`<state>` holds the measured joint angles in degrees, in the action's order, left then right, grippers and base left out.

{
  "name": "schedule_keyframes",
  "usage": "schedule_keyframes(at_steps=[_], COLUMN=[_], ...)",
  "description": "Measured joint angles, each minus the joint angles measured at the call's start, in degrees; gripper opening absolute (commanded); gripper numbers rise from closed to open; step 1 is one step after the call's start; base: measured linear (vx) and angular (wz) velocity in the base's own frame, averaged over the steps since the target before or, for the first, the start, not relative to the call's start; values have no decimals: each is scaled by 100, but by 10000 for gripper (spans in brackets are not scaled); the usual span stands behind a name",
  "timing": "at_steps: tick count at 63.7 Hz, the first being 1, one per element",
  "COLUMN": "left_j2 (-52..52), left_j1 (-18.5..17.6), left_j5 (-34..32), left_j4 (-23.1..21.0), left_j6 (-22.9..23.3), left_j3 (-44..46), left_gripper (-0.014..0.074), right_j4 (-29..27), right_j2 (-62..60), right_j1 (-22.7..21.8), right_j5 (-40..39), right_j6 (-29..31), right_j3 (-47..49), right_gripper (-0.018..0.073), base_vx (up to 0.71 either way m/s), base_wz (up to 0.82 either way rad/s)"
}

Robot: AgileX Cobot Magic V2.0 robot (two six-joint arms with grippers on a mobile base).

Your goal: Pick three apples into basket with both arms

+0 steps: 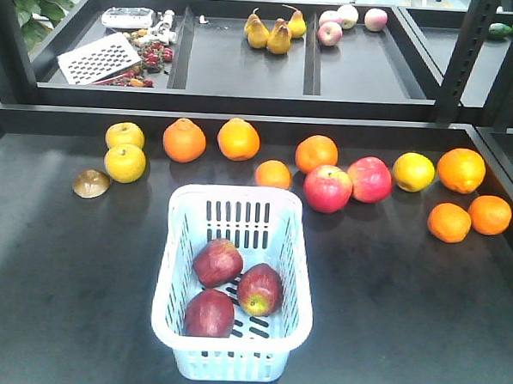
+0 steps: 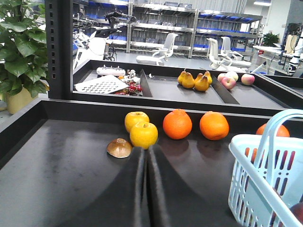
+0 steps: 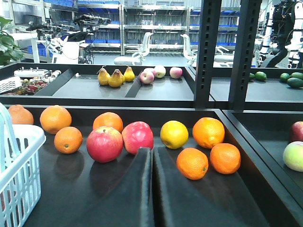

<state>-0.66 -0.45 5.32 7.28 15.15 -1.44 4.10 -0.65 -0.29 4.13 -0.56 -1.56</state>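
1. The basket [image 1: 234, 285] sits on the dark table [image 1: 54, 276], near the front and about in the middle.
2. Three dark red apples lie inside the basket, close together. One apple [image 1: 217, 262] is at the back left, one [image 1: 260, 288] is on the right with a small yellow spot, and one [image 1: 209, 314] is at the front left.
3. The front view shows no arm over the table.
4. The left fingers [image 2: 146, 189] are pressed together, with only a thin line between them. They hold nothing. They point over the table toward two yellow fruits [image 2: 143, 135] and a small brown round thing [image 2: 119, 148].
5. In the left wrist view the basket [image 2: 251, 175] is on the right side, and its hoop handle [image 2: 270, 135] stands up.
6. The right fingers [image 3: 152, 189] are pressed together too, and they hold nothing. They point at two brighter red apples [image 3: 104, 144] that sit side by side on the table.
7. In the right wrist view a corner of the basket [image 3: 19, 175] shows at the left edge.
8. Behind the basket there is a row of oranges [image 1: 184, 140] and more yellow fruit along the back of the table. More oranges lie at the right end [image 1: 448, 222].
9. A shelf [image 1: 246, 67] behind the table holds yellow pears [image 1: 269, 33], some pale pink apples [image 1: 343, 24] and a white grater [image 1: 98, 57].
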Motion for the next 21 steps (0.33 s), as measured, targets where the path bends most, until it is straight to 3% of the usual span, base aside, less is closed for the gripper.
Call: schedule_keyframes(at_steps=[21], left_j2=[0], left_j1=[0], left_j5=[0], left_j4=[0], left_j6=[0], left_j3=[0], left_gripper=[-6], right_j4=[0], right_j2=[0], right_j1=[0], right_j5=[-2], right_j6=[0], right_j3=[0], right_gripper=[-9], base_vx=[0], base_wz=[0])
